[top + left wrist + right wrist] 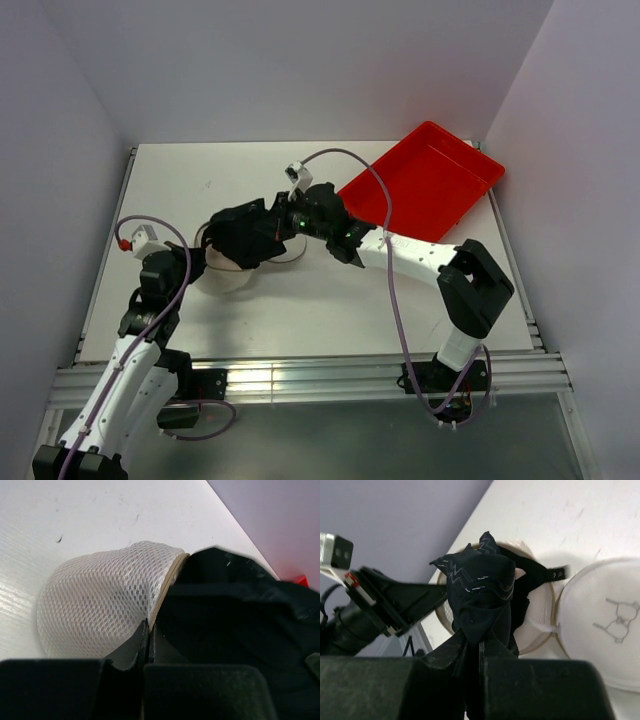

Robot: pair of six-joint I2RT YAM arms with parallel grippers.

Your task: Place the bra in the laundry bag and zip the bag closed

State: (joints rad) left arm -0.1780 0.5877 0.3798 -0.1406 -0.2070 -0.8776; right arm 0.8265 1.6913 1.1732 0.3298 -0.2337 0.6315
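The white mesh laundry bag lies on the table with its mouth open; it shows in the top view below the bra. My left gripper is shut on the bag's beige rim. My right gripper is shut on the black bra and holds it bunched over the bag's open mouth. The bra fills the right of the left wrist view and shows in the top view. The flat round lid with a dark squiggle lies flipped open beside the mouth. Both grippers meet at the bag.
A red plastic tray stands tilted at the back right of the white table. The right arm's cable loops over the tray's near corner. The left arm shows at the left of the right wrist view. Walls close in on three sides.
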